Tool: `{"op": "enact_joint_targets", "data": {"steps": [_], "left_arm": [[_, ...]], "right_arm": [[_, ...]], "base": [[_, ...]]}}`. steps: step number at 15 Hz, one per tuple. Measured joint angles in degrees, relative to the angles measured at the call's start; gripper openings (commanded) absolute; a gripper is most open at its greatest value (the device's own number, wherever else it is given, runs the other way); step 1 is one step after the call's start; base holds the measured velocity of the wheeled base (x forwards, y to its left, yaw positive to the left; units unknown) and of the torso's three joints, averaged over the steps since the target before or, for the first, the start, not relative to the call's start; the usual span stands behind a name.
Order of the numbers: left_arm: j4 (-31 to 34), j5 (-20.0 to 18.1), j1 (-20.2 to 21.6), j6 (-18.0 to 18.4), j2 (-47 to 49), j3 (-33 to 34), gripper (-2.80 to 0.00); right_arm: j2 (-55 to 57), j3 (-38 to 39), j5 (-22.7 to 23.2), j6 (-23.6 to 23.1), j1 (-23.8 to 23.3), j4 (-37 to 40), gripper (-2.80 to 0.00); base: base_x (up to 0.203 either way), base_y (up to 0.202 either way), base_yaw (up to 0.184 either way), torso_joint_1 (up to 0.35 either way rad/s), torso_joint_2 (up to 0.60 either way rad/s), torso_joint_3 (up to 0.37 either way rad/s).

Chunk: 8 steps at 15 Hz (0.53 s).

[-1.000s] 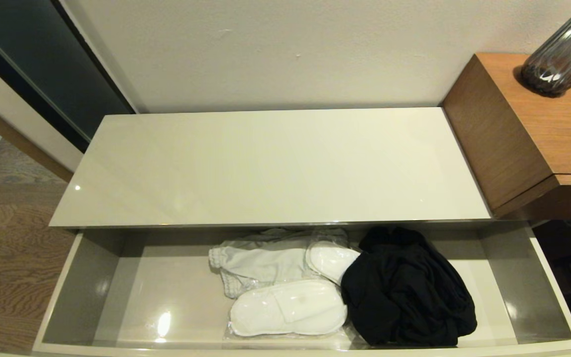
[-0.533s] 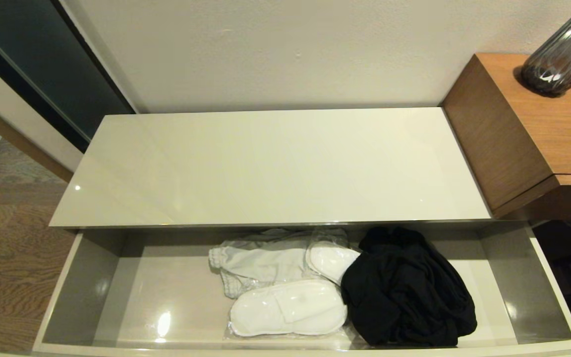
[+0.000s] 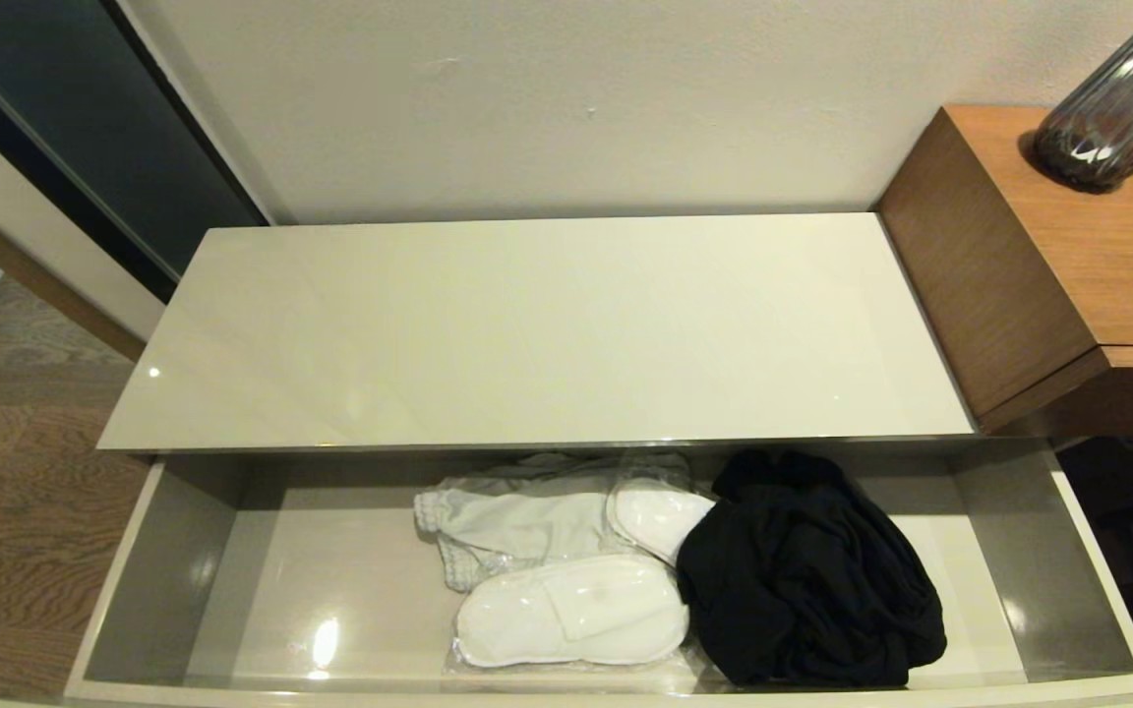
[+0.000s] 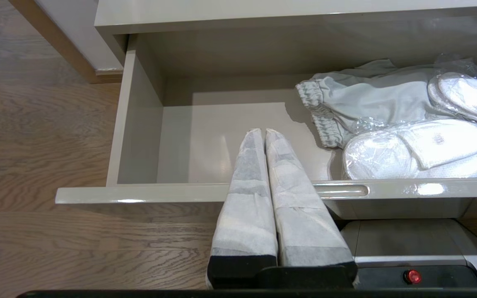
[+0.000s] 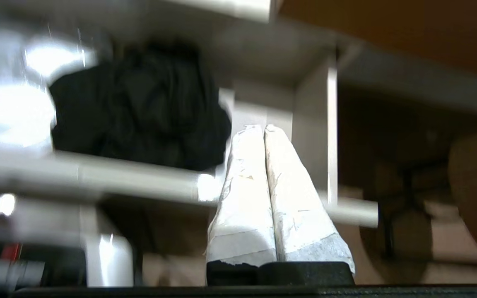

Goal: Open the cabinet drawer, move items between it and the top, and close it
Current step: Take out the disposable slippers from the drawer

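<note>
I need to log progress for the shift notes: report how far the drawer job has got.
Done: the cabinet drawer stands pulled open. In hand: nothing; the left gripper and right gripper are both shut and empty. Left: the black garment, grey garment and wrapped slippers all lie in the drawer, the top bears nothing, and the drawer needs closing.

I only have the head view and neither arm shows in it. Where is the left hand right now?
Observer: The left hand is shut, pointing over the long glossy beige drawer's front rim at bare drawer floor.
Operator: And the right one?
Observer: The right hand is shut, near the drawer's right end, beside the black cloth garment.
Operator: Anything on the front rim?
Observer: A slim oblong handle notch, right beside the left hand.
</note>
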Motion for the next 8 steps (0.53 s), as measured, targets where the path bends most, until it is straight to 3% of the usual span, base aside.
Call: {"op": "enact_joint_targets", "data": {"steps": [2,8], "left_arm": [[0.0,0.0,0.0,-0.5,0.0,0.0,-2.80],[0.0,0.0,0.0,-1.4,0.0,0.0,-2.80]], "right_arm": [[0.0,2.2,0.5,0.6,0.0,-5.3,-2.80],[-0.2,3.3,0.7,4.4,0.0,-6.6,-2.80]], "base": [[0.000,0.000,0.000,0.000,0.00,0.000],[0.000,0.000,0.000,0.000,0.00,0.000]]}}
